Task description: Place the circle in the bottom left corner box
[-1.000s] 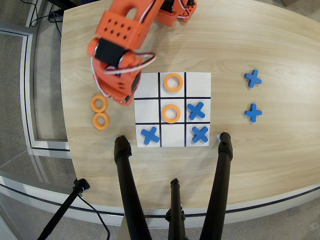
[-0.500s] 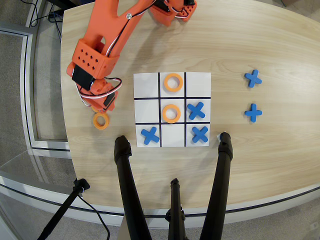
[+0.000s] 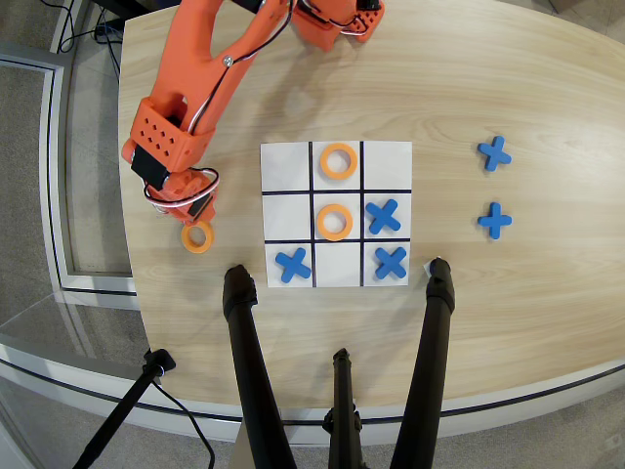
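overhead view. three orange rings show: one in the top-middle cell of the white nine-cell board [image 3: 336, 214], one in the centre cell [image 3: 334, 222], and one loose circle [image 3: 197, 236] on the wooden table [image 3: 508, 88], well to the left of the board, level with its middle row. five blue crosses show: two on the board, in the right cell of the middle row [image 3: 384, 216] and in the bottom right cell [image 3: 390, 262], a third in the bottom left corner box [image 3: 292, 265], and two more lie on the table well to the right of the board [image 3: 494, 152] [image 3: 494, 220], making five in all. the loose circle is small, flat and bright orange with a round hole through which the table shows. the orange arm [image 3: 200, 68] reaches from the top edge down to the left of the board; its gripper [image 3: 186, 208] hangs just above the loose circle, its tip nearly touching the ring's upper edge, and whether the fingers stand wide or narrow cannot be told from above. compared with one second ago, the arm has swung away from the board's top left cell to the left, and the second loose ring that lay just above the circle is now hidden under the gripper. the rings and crosses on the board are unchanged. three black tripod legs [image 3: 252, 371] rise from the lower edge below the board.
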You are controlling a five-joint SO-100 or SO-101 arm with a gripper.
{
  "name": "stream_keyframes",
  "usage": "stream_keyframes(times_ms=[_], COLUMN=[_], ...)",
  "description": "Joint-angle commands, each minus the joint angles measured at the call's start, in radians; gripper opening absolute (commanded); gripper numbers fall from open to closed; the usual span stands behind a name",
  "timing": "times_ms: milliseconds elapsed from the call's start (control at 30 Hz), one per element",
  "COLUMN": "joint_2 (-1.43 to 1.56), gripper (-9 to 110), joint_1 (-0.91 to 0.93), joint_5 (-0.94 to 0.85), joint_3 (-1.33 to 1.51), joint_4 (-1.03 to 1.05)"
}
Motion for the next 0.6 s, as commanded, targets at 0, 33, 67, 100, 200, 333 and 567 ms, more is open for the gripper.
stream_keyframes(times_ms=[0,33,67,100,200,333,567], joint_2=[-0.003,-0.008,-0.014,-0.018,-0.034,-0.055,-0.086], gripper=[16,16,16,16,16,16,16], joint_1=[0.0,0.0,0.0,0.0,-0.003,-0.006,-0.009], joint_5=[-0.008,-0.008,-0.009,-0.011,-0.012,-0.012,-0.012], joint_3=[-0.041,-0.041,-0.041,-0.041,-0.041,-0.041,-0.048], joint_4=[-0.015,-0.018,-0.02,-0.021,-0.032,-0.048,-0.091])
